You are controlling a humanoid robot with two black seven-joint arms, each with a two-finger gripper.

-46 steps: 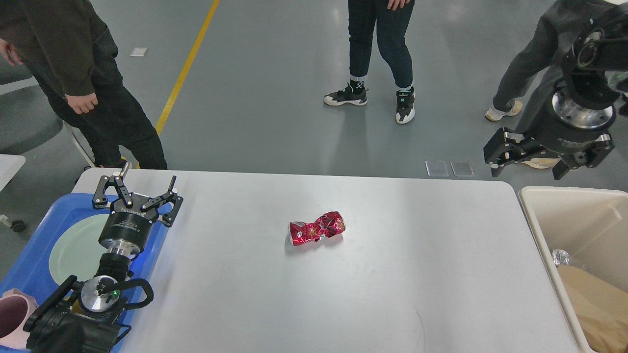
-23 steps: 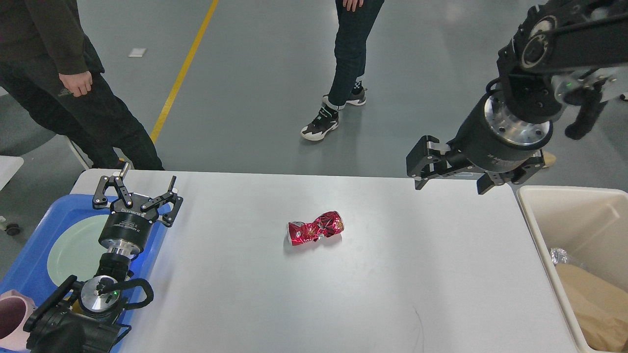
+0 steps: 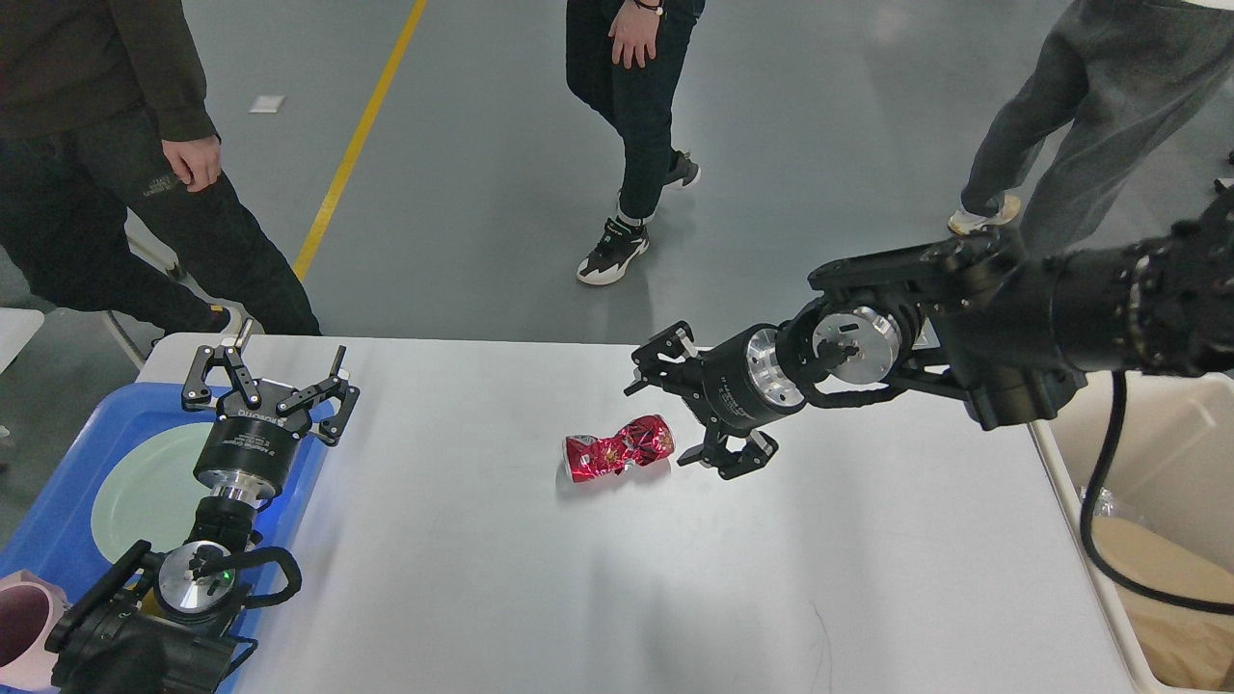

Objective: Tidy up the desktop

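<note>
The white desktop [image 3: 578, 578] fills the lower part of the head view. A crushed red can [image 3: 619, 448] lies on its side near the middle. My right gripper [image 3: 665, 414] is open, well above the table, just right of the can, fingers pointing left at it, apart from it. My left gripper [image 3: 272, 371] is open and empty, pointing forward over the far left edge of the table, above the blue tray [image 3: 58, 501].
The blue tray holds a pale green plate [image 3: 145, 492] and a pink cup [image 3: 24, 627]. A cream bin [image 3: 1166, 520] with paper rubbish stands at the right edge. Three people stand on the grey floor beyond the table.
My right arm has swung down and left from above the bin to the can's right side. The can and my left arm have not moved. The people have shifted.
</note>
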